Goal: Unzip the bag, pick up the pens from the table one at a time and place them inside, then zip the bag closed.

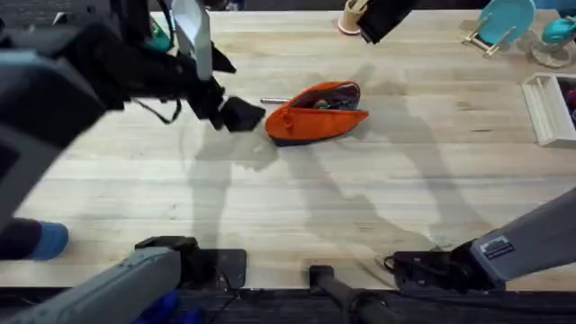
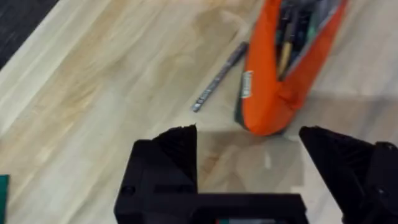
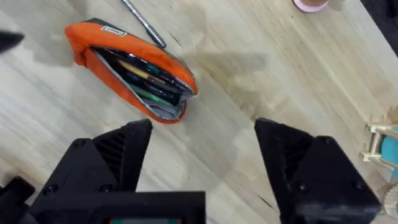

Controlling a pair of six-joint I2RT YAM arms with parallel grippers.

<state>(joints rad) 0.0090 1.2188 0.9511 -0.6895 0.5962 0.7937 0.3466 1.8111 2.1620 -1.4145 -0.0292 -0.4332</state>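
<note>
An orange bag (image 1: 315, 112) with a dark base lies on its side near the middle of a pale wooden table (image 1: 297, 216), its zipper open and its mouth gaping. Inside it the right wrist view shows several slim dark and greenish items, one of which may be the dark pen, though the contents are too jumbled to tell for sure. A silver pen (image 2: 219, 77) lies flat on the wood just beside the bag, close to one end and not touching it.

The left gripper (image 2: 249, 155) hovers just off the bag's end, its black fingers spread wide with nothing between them. The right gripper (image 3: 202, 155) hangs above the table on the far side of the bag, also wide open and empty (the bag and silver pen both lie beyond its fingers in its own camera).

Progress, judged from how things lie: the unzipping looks done, and at least part of the loading too. The silver pen remains to be picked up and dropped in, and after that the zipper must be drawn closed.
</note>
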